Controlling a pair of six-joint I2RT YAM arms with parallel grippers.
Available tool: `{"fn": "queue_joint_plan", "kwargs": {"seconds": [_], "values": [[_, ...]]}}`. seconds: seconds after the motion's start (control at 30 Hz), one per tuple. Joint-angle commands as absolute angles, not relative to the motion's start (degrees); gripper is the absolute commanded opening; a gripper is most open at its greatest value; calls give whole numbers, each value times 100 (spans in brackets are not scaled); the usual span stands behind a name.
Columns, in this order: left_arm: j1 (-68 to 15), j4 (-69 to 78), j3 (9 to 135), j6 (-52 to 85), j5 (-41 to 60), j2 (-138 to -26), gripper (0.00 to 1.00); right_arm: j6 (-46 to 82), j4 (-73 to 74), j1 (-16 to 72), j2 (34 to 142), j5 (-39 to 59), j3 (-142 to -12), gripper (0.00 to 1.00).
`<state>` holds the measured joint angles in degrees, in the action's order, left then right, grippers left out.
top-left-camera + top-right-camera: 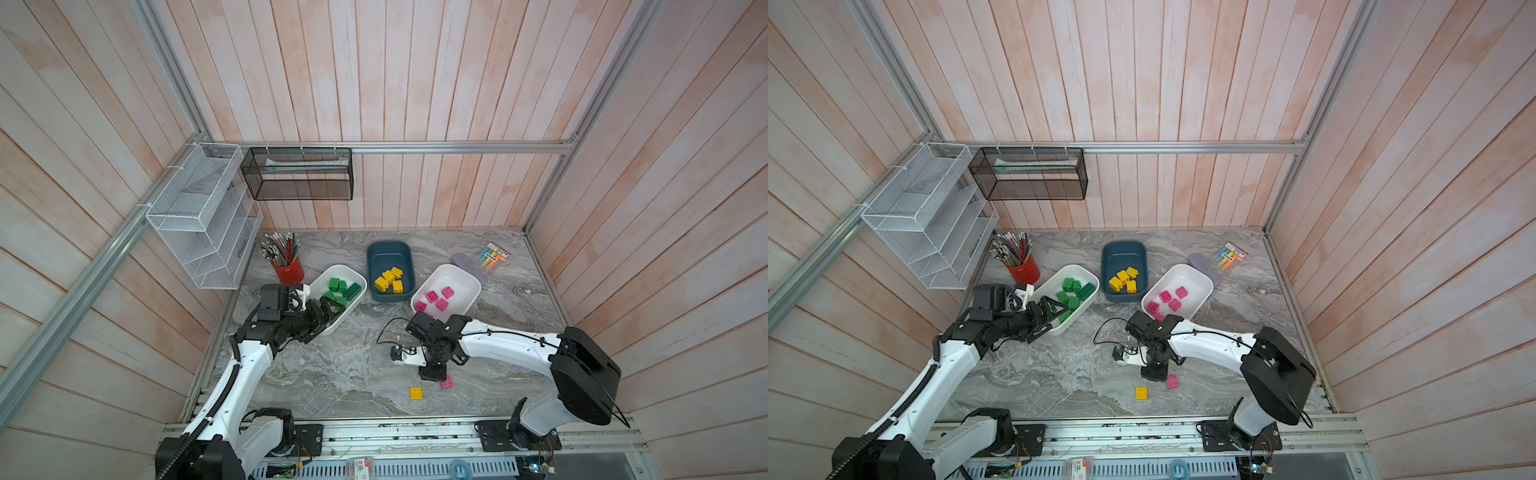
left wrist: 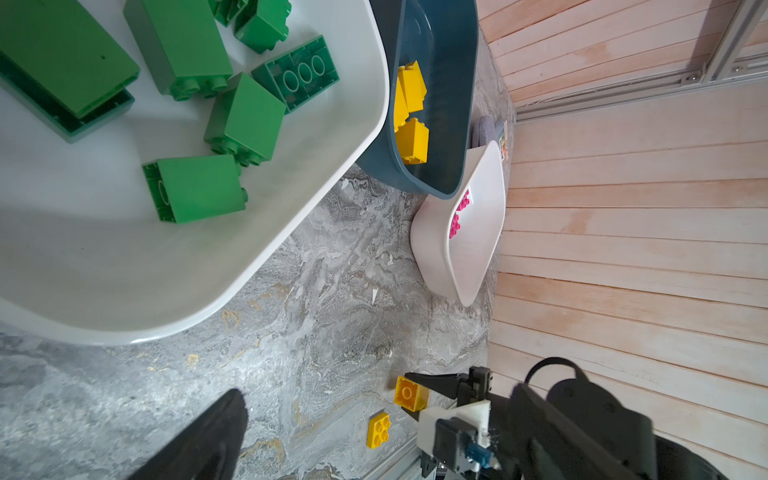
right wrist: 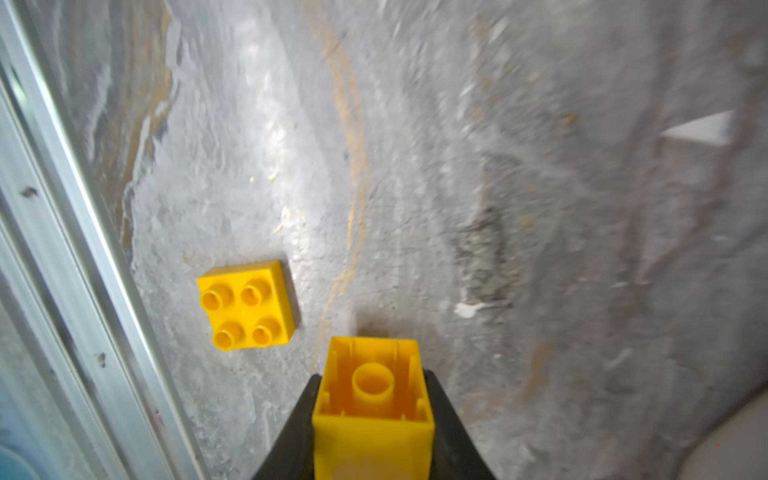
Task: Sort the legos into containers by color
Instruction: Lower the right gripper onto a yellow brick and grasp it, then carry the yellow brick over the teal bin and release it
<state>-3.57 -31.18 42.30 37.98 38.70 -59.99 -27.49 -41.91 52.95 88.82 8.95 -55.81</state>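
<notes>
Legos [image 1: 388, 279] sit colour-sorted in three containers [image 1: 388, 246]; loose yellow brick [image 1: 416, 392] (studs up) and pink brick [image 1: 446, 382] outside.

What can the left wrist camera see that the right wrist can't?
Left wrist only: a white tub of green bricks, the teal tub of yellow bricks, another white tub with pink bricks. Right wrist only: little new, just a close-up of fingers on both sides of the held yellow brick. Both: the right end effector gripping that brick, and a loose yellow brick on the table.
</notes>
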Motion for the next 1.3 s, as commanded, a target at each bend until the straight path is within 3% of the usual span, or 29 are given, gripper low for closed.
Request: {"fn": "queue_joint_plan", "kwargs": {"seconds": [0.0,0.17,0.43,0.97,1.07,1.17,1.27], "values": [[-389,-3023,4399,3735,3858,-6066,100,-2523,-4080,4920,8622,1114,-6378,21],[-387,-3000,4634,3718,3855,-6185,100,-2328,-3437,4237,9096,1210,-7377,21],[-388,-2884,4884,3819,3839,-6284,100,-1908,-2508,3544,10811,1087,-9213,19],[-391,-2953,4877,3893,3758,-6244,100,-917,-1991,3447,13816,1408,-11930,22],[-387,-2962,4874,3898,3744,-6240,100,-849,-2146,3469,14126,1525,-12379,29],[-387,-2979,4863,3885,3722,-6236,100,-1000,-2414,3480,14105,1699,-12650,48],[-387,-2937,4809,3910,3726,-6229,100,-1240,-2640,3469,13701,1738,-12496,58]]}}
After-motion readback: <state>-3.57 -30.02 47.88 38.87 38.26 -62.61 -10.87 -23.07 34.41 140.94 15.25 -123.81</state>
